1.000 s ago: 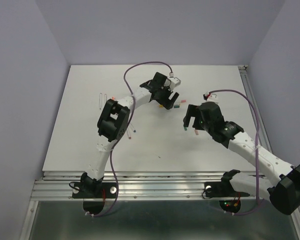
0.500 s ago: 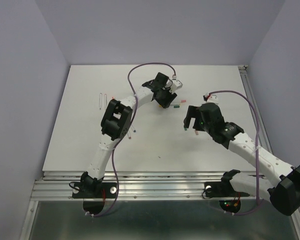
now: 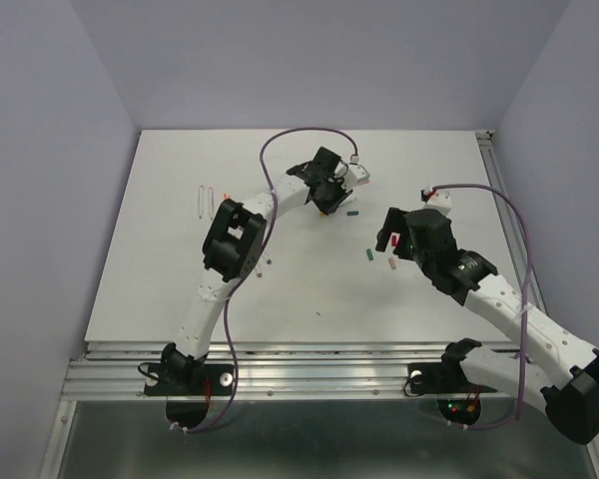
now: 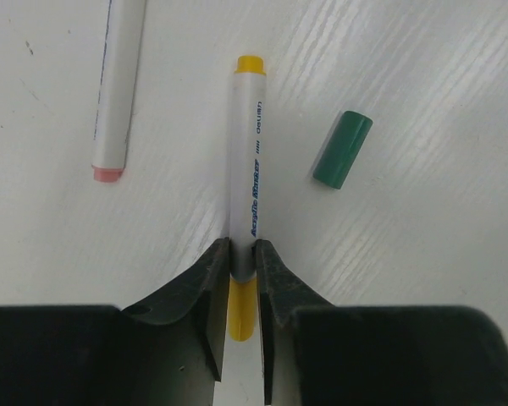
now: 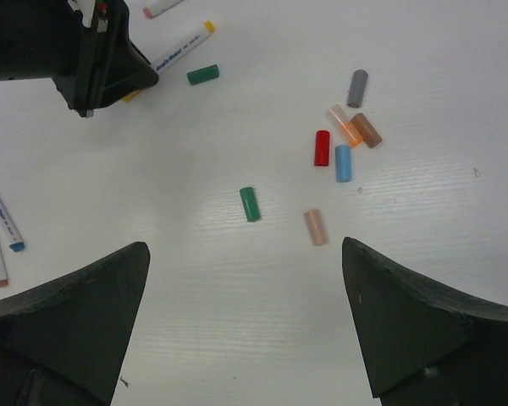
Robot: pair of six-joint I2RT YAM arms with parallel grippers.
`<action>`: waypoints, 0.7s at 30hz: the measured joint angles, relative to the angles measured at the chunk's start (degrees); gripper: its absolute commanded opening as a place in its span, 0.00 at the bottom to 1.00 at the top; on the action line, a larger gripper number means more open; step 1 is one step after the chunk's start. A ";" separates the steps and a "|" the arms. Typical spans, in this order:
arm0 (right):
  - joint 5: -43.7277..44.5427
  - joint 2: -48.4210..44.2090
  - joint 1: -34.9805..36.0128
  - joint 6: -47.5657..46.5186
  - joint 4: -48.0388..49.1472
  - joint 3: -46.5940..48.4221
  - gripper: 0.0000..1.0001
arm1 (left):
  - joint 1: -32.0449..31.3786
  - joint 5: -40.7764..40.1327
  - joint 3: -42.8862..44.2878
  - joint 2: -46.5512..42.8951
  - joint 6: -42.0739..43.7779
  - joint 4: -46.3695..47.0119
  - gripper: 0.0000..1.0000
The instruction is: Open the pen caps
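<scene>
Left gripper: jaws pinched almost together on the yellow pen. The fingertips touch the white barrel on both sides, right where it meets the yellow cap. That cap is on the pen and lies back between the fingers. The pen lies flat on the table, near the centre. A dark green cap lies loose just right of the barrel, not touching it. A pink-ended pen lies to the left.

Right gripper: jaws spread wide, holding nothing, hovering right of centre. Loose on the table under it are a green cap and a pale pink cap. Farther off is a close cluster: red cap, blue cap, orange cap, brown cap and grey cap.
</scene>
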 measured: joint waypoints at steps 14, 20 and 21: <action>1.57 -2.62 -0.22 0.37 0.11 -2.21 1.00 | 0.37 1.90 -9.60 -6.64 3.45 0.33 0.00; -1.18 -3.63 -0.22 0.31 1.44 -2.71 1.00 | 0.57 0.26 -22.05 -17.75 -4.46 6.38 0.00; -1.81 -4.33 -0.22 0.28 1.70 -3.15 1.00 | 0.57 -0.46 -24.48 -19.93 -6.21 8.83 0.00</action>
